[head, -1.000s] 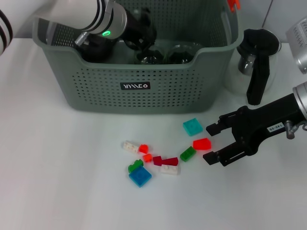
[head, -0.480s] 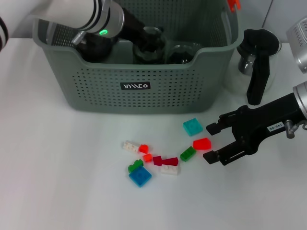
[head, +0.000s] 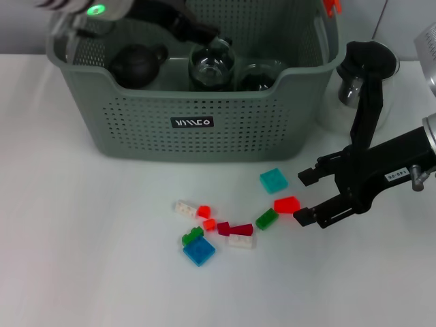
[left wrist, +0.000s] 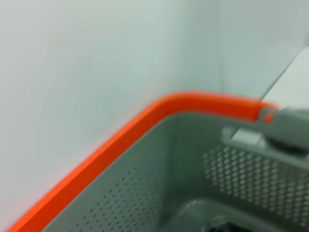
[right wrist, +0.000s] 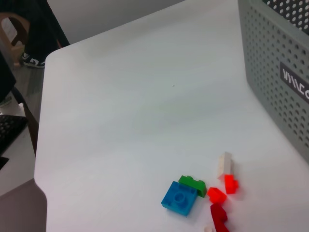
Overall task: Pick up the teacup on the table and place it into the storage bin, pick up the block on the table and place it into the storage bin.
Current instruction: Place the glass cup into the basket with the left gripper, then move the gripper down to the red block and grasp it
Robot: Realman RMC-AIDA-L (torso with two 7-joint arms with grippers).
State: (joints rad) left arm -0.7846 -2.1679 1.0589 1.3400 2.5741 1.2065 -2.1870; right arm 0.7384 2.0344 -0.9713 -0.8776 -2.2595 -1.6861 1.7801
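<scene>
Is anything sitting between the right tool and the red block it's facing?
Nothing visible. In the head view the right tool is open, right beside the red block, with only bare table between them. The teal block and green block lie off that line.

Grey-green perforated bin [head: 136,116]; red block [head: 287,204]

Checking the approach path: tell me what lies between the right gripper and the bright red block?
Nothing: in the head view the right gripper sits beside the bright red block, only bare table between.
</scene>
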